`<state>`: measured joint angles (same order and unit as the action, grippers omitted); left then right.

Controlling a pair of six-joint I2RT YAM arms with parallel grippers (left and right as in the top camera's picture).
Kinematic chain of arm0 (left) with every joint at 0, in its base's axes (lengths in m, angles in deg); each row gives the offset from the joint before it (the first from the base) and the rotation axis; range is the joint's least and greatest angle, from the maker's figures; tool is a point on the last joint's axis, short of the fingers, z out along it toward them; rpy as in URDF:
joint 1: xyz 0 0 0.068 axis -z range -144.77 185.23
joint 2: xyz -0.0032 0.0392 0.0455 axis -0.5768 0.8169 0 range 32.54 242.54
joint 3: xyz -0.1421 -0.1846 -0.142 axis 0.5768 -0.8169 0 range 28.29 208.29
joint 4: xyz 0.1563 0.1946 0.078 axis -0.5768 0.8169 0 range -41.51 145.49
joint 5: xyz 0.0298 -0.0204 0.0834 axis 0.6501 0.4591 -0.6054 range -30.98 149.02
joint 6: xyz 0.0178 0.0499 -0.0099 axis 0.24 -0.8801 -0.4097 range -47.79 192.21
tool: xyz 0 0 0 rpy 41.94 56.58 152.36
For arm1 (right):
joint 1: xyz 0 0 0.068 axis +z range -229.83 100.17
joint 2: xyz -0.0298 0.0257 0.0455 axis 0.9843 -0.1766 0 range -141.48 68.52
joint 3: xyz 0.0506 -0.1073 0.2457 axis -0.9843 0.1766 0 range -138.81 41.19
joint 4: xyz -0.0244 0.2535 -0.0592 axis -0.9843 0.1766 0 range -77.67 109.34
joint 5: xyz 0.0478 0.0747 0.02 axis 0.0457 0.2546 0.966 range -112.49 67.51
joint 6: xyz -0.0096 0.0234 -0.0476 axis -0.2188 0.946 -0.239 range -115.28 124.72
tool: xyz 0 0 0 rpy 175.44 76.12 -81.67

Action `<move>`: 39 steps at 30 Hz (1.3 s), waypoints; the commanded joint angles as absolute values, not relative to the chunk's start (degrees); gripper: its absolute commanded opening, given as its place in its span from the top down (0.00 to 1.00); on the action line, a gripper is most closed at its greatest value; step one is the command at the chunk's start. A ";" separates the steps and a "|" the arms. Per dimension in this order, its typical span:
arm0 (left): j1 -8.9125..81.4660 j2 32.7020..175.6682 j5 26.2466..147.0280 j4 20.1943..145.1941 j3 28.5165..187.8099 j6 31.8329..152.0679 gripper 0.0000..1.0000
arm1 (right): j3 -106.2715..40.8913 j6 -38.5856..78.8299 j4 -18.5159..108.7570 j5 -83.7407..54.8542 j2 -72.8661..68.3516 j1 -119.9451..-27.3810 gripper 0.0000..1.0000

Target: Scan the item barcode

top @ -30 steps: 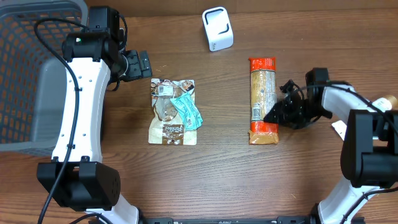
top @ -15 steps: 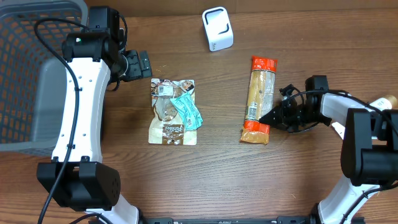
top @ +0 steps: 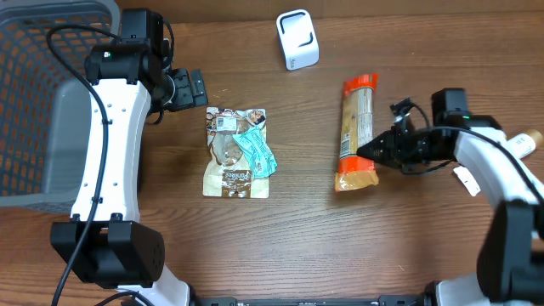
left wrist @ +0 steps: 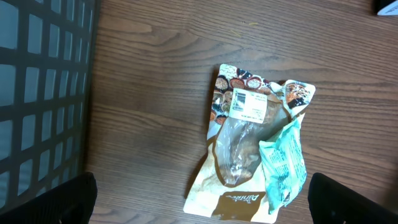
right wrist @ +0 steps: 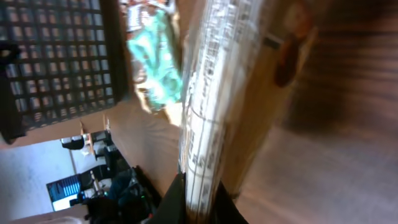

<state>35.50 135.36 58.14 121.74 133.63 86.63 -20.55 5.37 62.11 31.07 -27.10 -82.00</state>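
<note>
Now right end effector [top: 371, 154] has clamped the long packet [top: 357, 119]; left end effector [top: 194, 87] stays apart.

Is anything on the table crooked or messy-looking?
Yes, two things. The long orange-ended packet is slanted, pinched at its edge by the right gripper. And the small teal packet lies crooked on top of the brown pouch. I see nothing spilled.

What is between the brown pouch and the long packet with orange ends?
Nothing. In the overhead view, only bare wooden table lies between the brown pouch and the long packet.
</note>
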 commanded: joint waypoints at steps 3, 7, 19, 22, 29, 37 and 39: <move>35.63 135.60 58.44 121.70 133.32 85.49 0.00 | -23.48 3.31 64.91 28.04 -22.51 -81.65 0.96; 35.63 135.60 58.44 121.70 133.32 85.49 0.01 | -23.37 8.98 67.38 5.46 -22.57 -80.82 0.96; 35.63 135.60 58.44 121.70 133.32 85.49 0.00 | -23.37 22.96 70.59 -37.03 -23.47 -60.43 0.96; 35.63 135.60 58.44 121.70 133.32 85.49 0.00 | -23.37 23.01 70.31 -37.78 -25.17 -56.17 0.96; 35.63 135.60 58.46 121.70 133.32 85.49 0.00 | -23.22 22.31 68.04 -30.41 -29.94 -55.18 0.75; 35.63 135.60 58.44 121.70 133.32 85.49 0.00 | -25.75 19.27 65.31 -28.18 -30.29 -56.82 0.14; 35.63 135.60 58.46 121.70 133.32 85.49 0.00 | -26.76 18.53 64.69 -26.58 -30.29 -58.22 0.12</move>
<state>35.50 135.36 58.14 121.74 133.63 86.63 -23.48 20.45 65.87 -28.92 -30.44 -56.36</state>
